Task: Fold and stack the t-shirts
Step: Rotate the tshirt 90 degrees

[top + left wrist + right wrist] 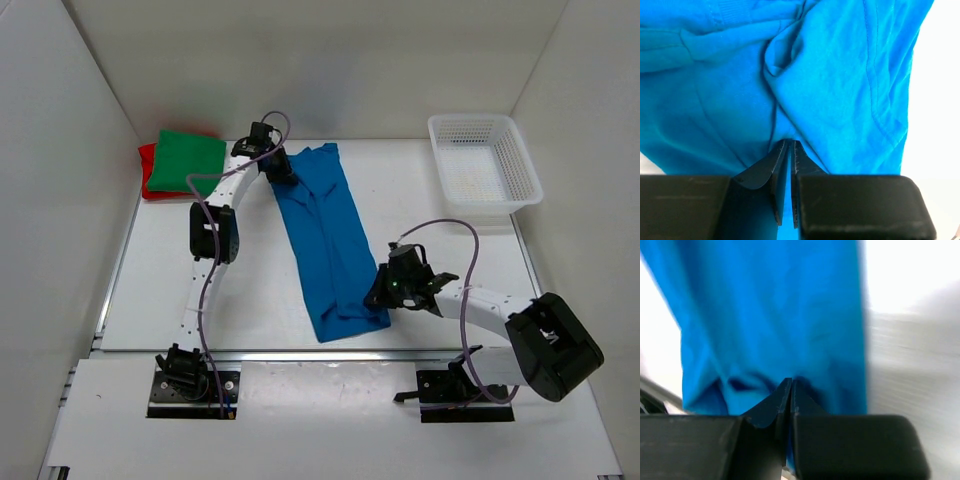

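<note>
Nearest the bases, the right gripper (790, 382) pinches the hem of the bright blue cloth t-shirt (325, 230), a long strip lying mid-table, and the left gripper (790, 142) is opening at its collar end, so the crosswise fold seems next, carrying hem evenly to collar, then stacking on the folded green cloth t-shirt (190, 160) atop the folded red cloth t-shirt (148, 172) far-left.

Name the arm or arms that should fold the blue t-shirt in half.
Both, probably: the right hand pinches the bright blue cloth t-shirt at its near hem, and the left hand, opening at the far end, is free to join it there.
</note>
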Action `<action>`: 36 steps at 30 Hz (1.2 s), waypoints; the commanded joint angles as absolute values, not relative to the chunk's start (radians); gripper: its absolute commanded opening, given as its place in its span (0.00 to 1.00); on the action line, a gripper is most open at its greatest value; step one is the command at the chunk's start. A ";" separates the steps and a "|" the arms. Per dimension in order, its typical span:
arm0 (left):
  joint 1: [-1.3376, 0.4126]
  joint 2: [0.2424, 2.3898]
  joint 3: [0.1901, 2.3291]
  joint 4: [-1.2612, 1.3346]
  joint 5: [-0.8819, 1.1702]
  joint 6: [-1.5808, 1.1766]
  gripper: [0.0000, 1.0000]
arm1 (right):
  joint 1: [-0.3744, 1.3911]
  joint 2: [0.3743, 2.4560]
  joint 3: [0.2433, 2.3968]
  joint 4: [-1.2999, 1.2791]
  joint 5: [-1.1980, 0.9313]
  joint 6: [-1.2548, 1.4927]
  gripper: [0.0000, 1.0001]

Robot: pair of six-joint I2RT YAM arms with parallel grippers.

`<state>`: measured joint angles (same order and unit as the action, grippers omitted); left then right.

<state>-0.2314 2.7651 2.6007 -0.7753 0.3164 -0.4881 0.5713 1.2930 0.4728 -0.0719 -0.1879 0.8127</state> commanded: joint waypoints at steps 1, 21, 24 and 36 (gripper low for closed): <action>-0.216 2.724 2.580 -0.744 0.327 -0.488 0.20 | 0.618 1.269 0.541 -0.012 -0.230 0.628 0.02; -0.613 1.614 0.998 -0.424 0.392 -0.520 0.34 | 0.572 1.385 0.582 -0.095 -0.437 0.393 0.01; -0.698 1.585 0.869 -0.342 0.413 -0.610 0.34 | 0.589 1.347 0.531 -0.078 -0.453 0.420 0.00; -0.646 1.447 0.649 -0.435 0.296 -0.560 0.33 | 0.578 1.166 0.460 -0.198 -0.463 0.433 0.00</action>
<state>-0.6827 1.4921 0.6651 -0.3748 0.3790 -0.6125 0.5827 1.2297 0.4614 -0.1970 -0.4545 0.4297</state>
